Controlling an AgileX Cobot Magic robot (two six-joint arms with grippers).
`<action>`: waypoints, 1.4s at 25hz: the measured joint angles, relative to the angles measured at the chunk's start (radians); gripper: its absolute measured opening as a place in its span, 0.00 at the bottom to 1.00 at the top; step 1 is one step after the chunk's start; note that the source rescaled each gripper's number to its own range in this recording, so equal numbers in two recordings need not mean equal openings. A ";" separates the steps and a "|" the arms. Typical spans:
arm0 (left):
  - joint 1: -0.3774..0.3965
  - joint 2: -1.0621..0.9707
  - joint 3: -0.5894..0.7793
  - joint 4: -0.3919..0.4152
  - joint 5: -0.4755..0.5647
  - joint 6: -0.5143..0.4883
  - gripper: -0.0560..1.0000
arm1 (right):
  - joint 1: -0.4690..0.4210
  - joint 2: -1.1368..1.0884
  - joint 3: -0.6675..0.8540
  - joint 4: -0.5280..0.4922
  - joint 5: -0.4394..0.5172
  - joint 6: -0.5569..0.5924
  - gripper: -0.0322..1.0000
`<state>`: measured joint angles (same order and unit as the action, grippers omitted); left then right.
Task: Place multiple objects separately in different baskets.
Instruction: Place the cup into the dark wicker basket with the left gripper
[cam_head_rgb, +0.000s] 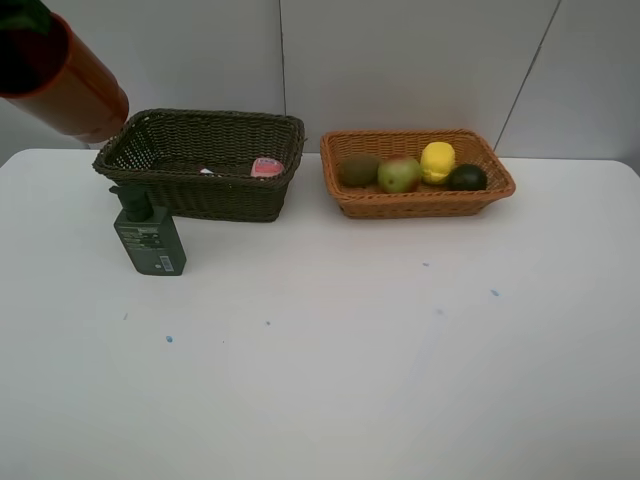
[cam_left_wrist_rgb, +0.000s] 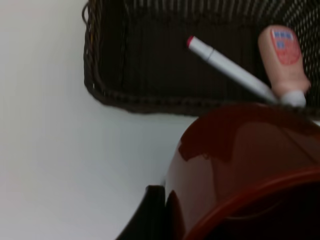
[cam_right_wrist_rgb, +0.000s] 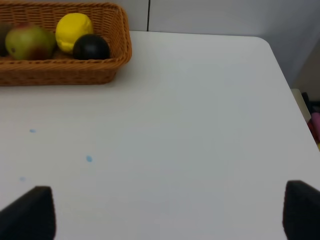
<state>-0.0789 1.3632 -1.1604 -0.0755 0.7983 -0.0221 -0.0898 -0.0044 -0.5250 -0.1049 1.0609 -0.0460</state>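
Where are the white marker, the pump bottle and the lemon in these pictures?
white marker (cam_left_wrist_rgb: 227, 67): left wrist view, middle of its barrel.
dark green pump bottle (cam_head_rgb: 151, 243): exterior high view, front of its body.
yellow lemon (cam_head_rgb: 437, 161): exterior high view, center of the fruit.

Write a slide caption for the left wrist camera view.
Red cup held in the left gripper beside the dark basket, which holds a marker and pink bottle.
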 joint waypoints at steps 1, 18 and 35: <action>0.000 0.034 -0.016 0.000 -0.029 0.000 0.05 | 0.000 0.000 0.000 0.000 0.000 0.000 0.99; 0.000 0.627 -0.438 0.051 -0.155 0.000 0.05 | 0.000 0.000 0.000 0.000 0.000 0.000 0.99; 0.000 0.817 -0.485 0.083 -0.091 -0.047 0.05 | 0.000 0.000 0.000 0.000 0.000 0.000 0.99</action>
<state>-0.0789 2.1799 -1.6454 0.0072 0.7068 -0.0693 -0.0898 -0.0044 -0.5250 -0.1049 1.0609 -0.0460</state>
